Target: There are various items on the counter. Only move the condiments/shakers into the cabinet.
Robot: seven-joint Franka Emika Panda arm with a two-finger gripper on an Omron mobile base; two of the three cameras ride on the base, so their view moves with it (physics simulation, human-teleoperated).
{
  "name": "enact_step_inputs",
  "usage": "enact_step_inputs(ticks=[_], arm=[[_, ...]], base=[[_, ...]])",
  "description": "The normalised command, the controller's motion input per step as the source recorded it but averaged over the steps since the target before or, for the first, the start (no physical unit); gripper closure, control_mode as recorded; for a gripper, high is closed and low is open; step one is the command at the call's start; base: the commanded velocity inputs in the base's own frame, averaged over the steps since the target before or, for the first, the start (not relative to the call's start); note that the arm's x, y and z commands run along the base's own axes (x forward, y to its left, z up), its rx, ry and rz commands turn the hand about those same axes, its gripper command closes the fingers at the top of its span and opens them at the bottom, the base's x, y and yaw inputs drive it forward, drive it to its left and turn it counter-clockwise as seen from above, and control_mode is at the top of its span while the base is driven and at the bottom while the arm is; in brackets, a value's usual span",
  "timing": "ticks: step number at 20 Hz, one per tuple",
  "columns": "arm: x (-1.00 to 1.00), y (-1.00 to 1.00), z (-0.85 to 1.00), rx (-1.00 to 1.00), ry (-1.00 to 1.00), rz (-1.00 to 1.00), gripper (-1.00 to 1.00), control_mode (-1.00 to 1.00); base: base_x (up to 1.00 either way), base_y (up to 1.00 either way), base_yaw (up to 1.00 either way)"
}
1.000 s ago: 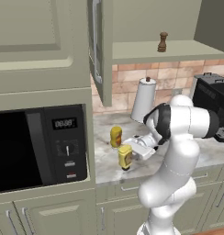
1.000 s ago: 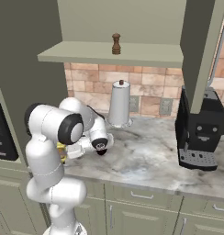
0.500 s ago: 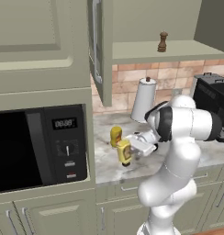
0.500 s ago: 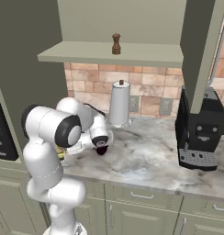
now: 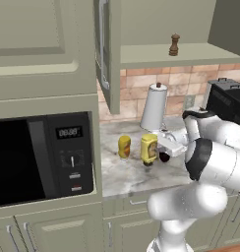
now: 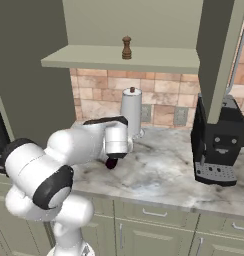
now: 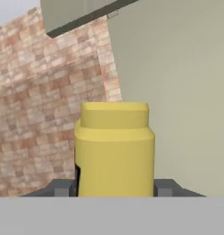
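Hand view: the bright yellow bottle (image 7: pixel 114 149) sits between the two dark fingertips (image 7: pixel 61 188), one pressed against each side.
Gripper: the gripper (image 5: pixel 152 148) is clamped on the bright yellow bottle (image 5: pixel 149 148), partway closed around its body.
Bottle look: squat, squared shoulders, stepped base, label on the front; upside down, its dark cap at or just above the counter (image 5: pixel 127 174) — cannot tell which.
Amber bottle: the amber bottle (image 5: pixel 124 146) stands just beside it, toward the microwave (image 5: pixel 41 157), apart from the gripper.
Eggplant: the dark eggplant (image 6: pixel 111 163) lies on the counter under the wrist.
Paper towel roll: the paper towel roll (image 5: pixel 154 107) stands upright behind, near the brick wall.
Cabinet: the cabinet (image 5: pixel 161 54) is open, with the pepper shaker (image 5: pixel 174 45) upright on its shelf.
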Motion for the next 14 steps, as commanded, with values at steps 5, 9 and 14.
enact_step_inputs(ticks=[5,9,14], arm=[[-0.48,-0.30,1.00,0.04,-0.10,-0.26,1.00,-1.00],[-0.43,-0.23,1.00,0.00,-0.10,-0.35,1.00,-1.00],[-0.40,-0.25,1.00,-0.03,-0.09,-0.39,1.00,-1.00]], base=[[0.00,0.00,0.00],[0.00,0.00,0.00],[0.00,0.00,0.00]])
